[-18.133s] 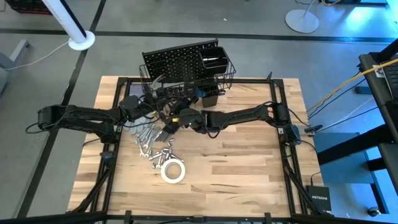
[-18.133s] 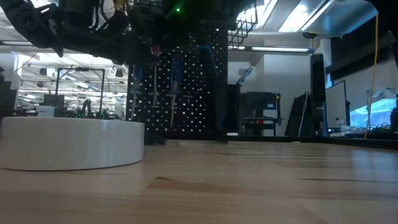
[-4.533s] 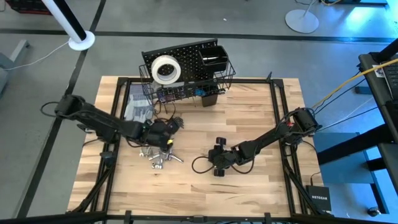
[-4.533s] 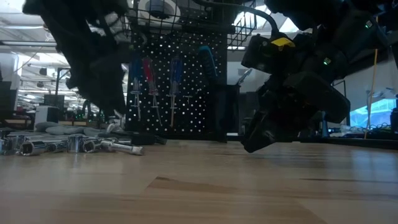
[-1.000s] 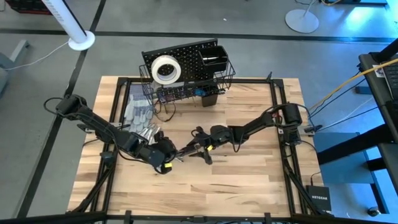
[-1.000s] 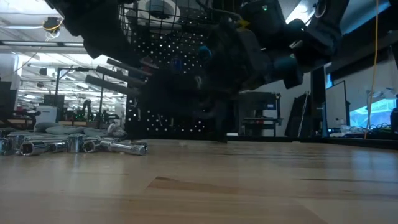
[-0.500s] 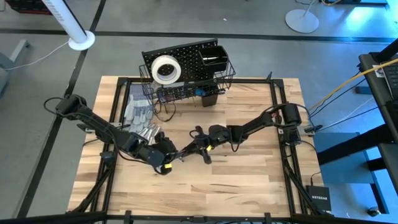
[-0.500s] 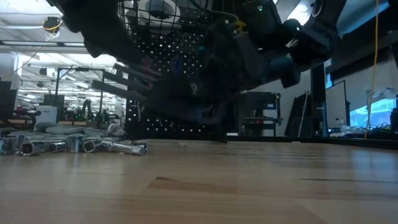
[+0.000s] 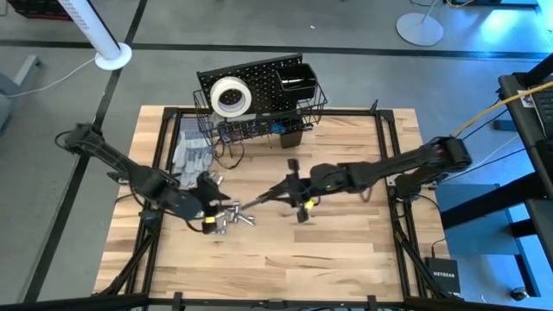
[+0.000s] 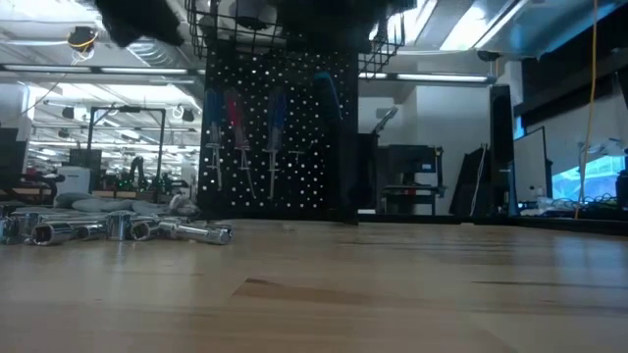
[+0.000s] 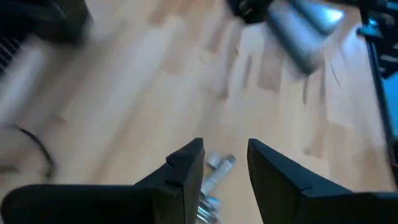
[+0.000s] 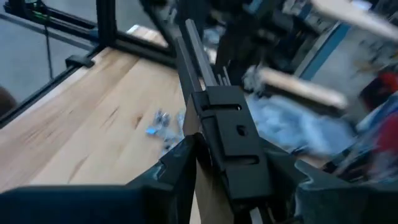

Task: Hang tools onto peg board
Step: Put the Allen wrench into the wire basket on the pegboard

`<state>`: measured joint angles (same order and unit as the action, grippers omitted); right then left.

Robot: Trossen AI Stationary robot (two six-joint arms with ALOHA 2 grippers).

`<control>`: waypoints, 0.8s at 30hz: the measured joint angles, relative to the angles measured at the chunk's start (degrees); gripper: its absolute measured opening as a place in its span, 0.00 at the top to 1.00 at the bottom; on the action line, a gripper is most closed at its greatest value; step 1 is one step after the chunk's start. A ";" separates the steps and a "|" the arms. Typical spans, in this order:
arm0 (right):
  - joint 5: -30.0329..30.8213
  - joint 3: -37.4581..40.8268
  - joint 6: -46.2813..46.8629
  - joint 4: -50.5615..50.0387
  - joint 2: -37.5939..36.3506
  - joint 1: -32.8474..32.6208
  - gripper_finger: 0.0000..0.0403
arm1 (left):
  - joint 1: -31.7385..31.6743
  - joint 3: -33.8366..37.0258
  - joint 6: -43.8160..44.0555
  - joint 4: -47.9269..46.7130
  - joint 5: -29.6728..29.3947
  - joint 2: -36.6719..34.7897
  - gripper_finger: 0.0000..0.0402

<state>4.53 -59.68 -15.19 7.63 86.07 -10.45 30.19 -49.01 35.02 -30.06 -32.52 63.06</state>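
The wooden table carries the black peg board at its far edge, tape roll in the basket, screwdrivers hanging. The right gripper is clamped on a long metal tool mid-table — the left gripper hovers, fingers apart, above the loose silver tools.

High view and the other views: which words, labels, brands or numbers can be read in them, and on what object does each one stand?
"NETGEAR": white letters on the small black box on the floor beside the table's near right corner, in the high view.
Low view, background signs: too small to read.
Left wrist view and right wrist view: no text visible.
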 joint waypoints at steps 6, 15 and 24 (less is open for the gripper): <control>5.47 -16.59 -7.04 -13.48 -2.15 -0.87 0.67 | -1.09 0.00 -9.24 1.60 -5.81 -5.56 0.72; 11.27 -36.66 -18.06 -14.79 1.56 5.91 0.67 | -4.01 0.07 -20.08 9.19 -9.59 -9.50 0.72; 4.75 -44.98 -18.30 -15.27 7.82 17.07 0.67 | -7.31 0.04 -29.83 17.80 -17.32 -9.70 0.72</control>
<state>9.27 -104.66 -33.49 -7.65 93.88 6.62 22.88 -48.97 5.19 -12.27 -49.83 53.36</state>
